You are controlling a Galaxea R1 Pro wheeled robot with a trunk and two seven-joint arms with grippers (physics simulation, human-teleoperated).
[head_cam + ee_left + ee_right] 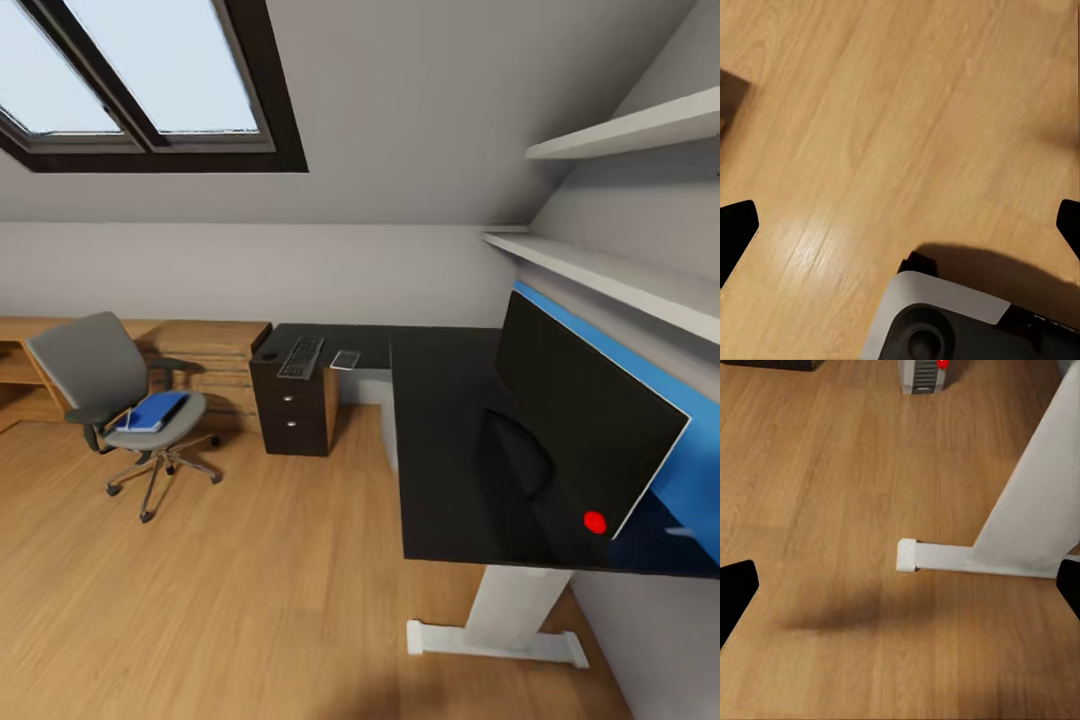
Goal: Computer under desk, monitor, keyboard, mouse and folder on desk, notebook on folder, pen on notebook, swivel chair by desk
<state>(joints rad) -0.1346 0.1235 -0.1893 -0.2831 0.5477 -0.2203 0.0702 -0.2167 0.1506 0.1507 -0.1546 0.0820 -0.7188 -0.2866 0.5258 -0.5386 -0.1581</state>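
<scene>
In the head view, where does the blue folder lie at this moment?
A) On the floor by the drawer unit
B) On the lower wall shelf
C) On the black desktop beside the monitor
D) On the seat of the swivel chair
D: the folder lies flat on the grey seat of the swivel chair, which stands on the wood floor, apart from the desk.

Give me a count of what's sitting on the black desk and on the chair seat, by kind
Monitor on the desk: 1
Keyboard: 1
Mouse: 1
Flat grey square: 1
Blue folder on the swivel chair: 1
Pen on it: 1
Total: 6
</scene>
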